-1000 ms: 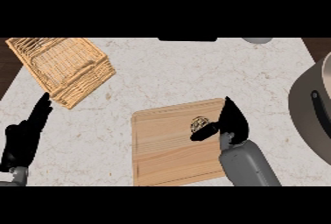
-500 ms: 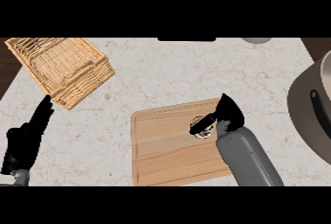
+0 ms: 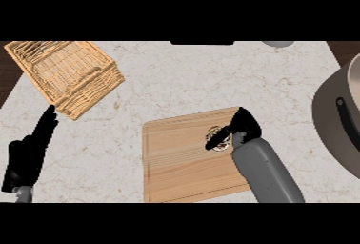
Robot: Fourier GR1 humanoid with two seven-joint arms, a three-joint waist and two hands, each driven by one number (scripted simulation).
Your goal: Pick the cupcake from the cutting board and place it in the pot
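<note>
The cupcake [image 3: 216,138] sits on the wooden cutting board [image 3: 183,164], near the board's upper right part, and shows only partly. My right hand [image 3: 240,127] lies over it, with fingers and thumb curled round its right side. The grey pot [image 3: 339,121] stands at the right edge of the view, a dark handle on its rim. My left hand [image 3: 29,151] rests open at the lower left, fingers pointing up, away from the board.
A wicker basket [image 3: 65,74] lies tilted at the upper left of the marble counter [image 3: 197,81]. A small grey object [image 3: 279,44] shows at the counter's far edge.
My right hand has shifted a little left and closed in over the cupcake. The left hand has barely moved.
</note>
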